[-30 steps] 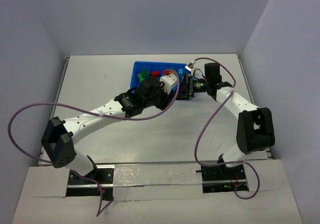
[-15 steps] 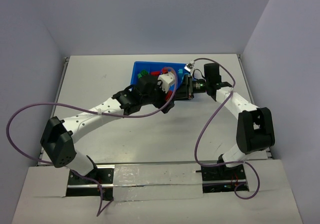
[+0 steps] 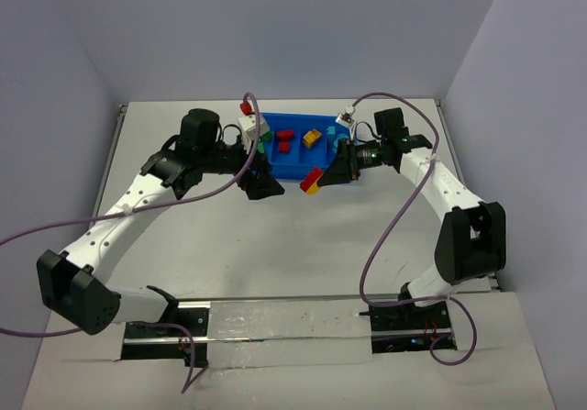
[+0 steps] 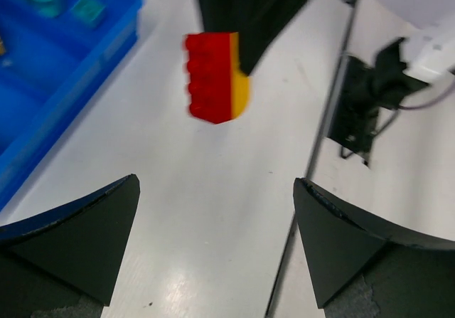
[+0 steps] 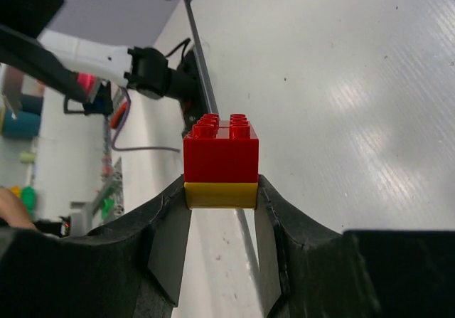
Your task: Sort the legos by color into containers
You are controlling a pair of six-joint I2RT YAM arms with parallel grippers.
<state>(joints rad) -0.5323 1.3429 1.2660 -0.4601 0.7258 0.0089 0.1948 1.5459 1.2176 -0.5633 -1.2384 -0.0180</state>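
The right gripper [image 5: 220, 191] is clamped tight on a two-colour lego [image 5: 220, 151], a red block stacked on a yellow one. Its two black fingers squeeze the yellow half from either side while the red half sticks out past the tips. From above, that brick hangs just off the near edge of the blue tray [image 3: 286, 164], at about 5 o'clock from the tray's middle and over the white table [image 3: 275, 245]; whether it touches the tray wall I cannot tell. The left gripper [image 4: 215, 187] stands at about 9 o'clock from the held brick, near the tray's 7 o'clock corner. Its jaws are spread as wide as they go, with nothing between them but bare table. Its own camera looks straight at the red-and-yellow piece ahead. Inside the tray, spaced from the 9 o'clock end toward 3 o'clock, lie a green lego [image 3: 265, 139], a red lego [image 3: 286, 139] and a yellow lego [image 3: 313, 138], with something teal at the 3 o'clock end.
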